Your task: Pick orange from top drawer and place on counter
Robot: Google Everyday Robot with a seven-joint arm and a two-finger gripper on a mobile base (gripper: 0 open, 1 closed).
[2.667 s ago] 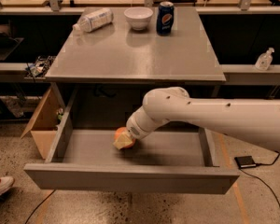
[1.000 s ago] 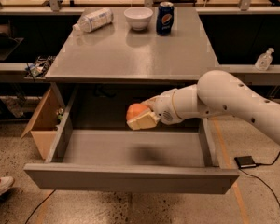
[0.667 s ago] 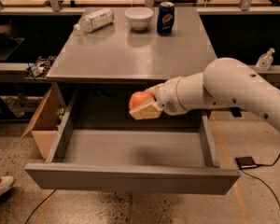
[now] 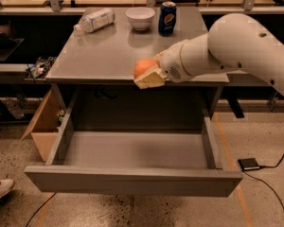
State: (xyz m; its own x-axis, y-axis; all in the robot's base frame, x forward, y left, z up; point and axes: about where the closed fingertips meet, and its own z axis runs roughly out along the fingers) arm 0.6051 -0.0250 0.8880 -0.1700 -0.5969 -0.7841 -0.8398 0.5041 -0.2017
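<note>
The orange point(image 4: 143, 67) is held in my gripper point(image 4: 148, 73), which is shut on it. The gripper holds it in the air at the level of the counter's front edge, above the open top drawer point(image 4: 132, 181). The drawer is pulled far out and its floor shows nothing lying in it. The counter point(image 4: 109, 51) is the grey table top just behind the orange. My white arm reaches in from the right.
At the back of the counter lie a plastic bottle on its side point(image 4: 94, 20), a white bowl point(image 4: 140, 18) and a blue soda can point(image 4: 168, 18). A cardboard box point(image 4: 42, 126) stands on the floor at the left. A small black device with a cable point(image 4: 249, 164) lies on the floor at the right.
My gripper has lifted the orange from the drawer floor up out of the drawer to the height of the counter's front edge.
</note>
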